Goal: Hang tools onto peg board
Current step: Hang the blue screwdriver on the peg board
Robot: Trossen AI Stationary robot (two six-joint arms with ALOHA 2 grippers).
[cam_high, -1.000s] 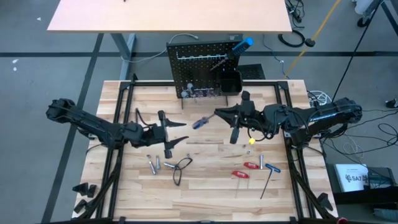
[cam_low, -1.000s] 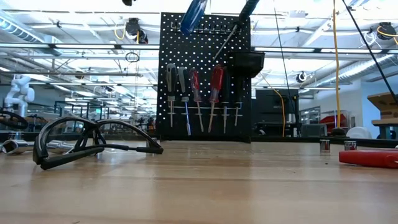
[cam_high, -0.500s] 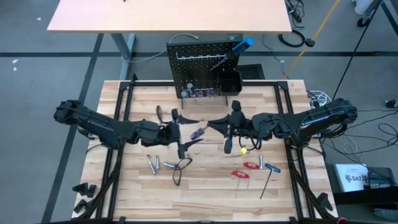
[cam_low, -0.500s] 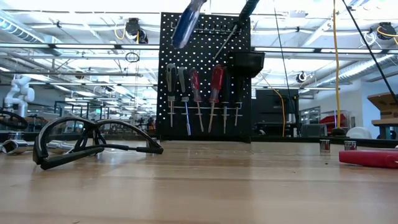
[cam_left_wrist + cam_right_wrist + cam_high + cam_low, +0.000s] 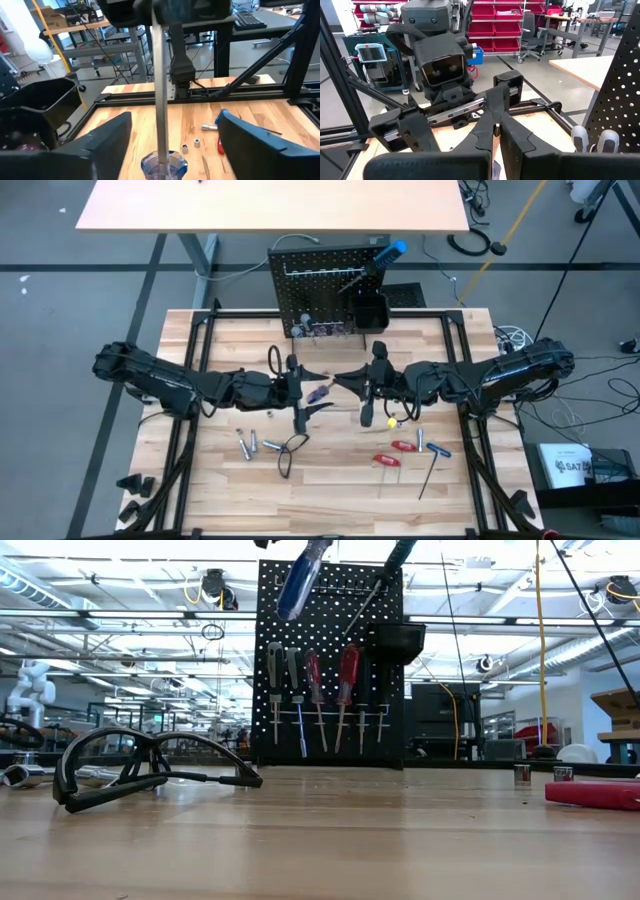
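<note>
Small silver bits (image 5: pixel 250 444) perhaps, too tiny to identify.

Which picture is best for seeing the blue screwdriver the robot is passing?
The left wrist view: the blue screwdriver stands right between the open left gripper fingers. The high view shows it small; the low view shows only its handle; the right wrist view hides it.

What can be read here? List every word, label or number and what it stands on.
Nothing reads clearly.
White box on the floor beside the table: dark print, too small to read.
Peg board: no lettering visible.
</note>
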